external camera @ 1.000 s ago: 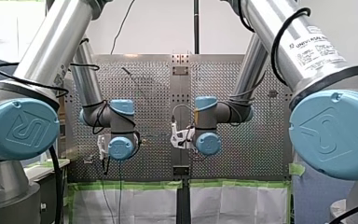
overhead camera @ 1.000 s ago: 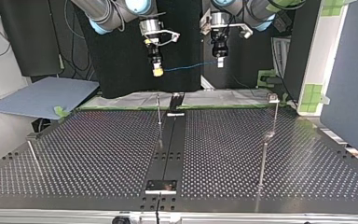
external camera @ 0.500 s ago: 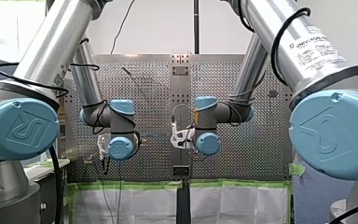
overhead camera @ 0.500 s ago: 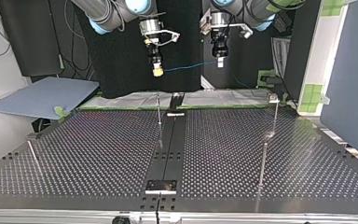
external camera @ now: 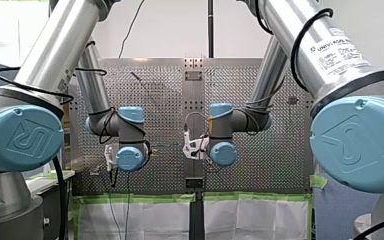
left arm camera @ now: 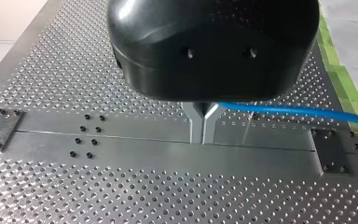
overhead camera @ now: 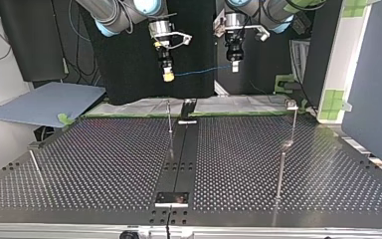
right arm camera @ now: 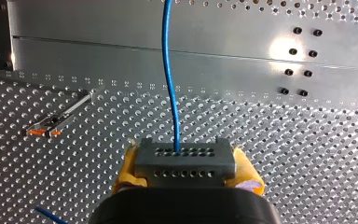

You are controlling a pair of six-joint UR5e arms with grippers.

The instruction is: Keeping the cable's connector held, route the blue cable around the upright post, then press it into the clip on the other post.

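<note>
Pinching the grey connector [right arm camera: 185,161] between the yellow pads [right arm camera: 126,170] of my right gripper [right arm camera: 186,171], to anchor that end. Pressing my left gripper's [left arm camera: 204,126] metal fingers [left arm camera: 196,123] together on the blue cable [left arm camera: 298,111] further along, to hold it taut in the air, well above the perforated table [overhead camera: 104,159]. Not yet routed round the upright post [overhead camera: 169,117].

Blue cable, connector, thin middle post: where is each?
blue cable [right arm camera: 168,70], right wrist view, middle of its run.
connector [right arm camera: 184,161], right wrist view, its holed face.
thin middle post [overhead camera: 169,117], top view, its shaft.

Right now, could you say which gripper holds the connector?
My right gripper, its yellow pads clamped on the grey connector; my left gripper pinches only the blue cable.
</note>
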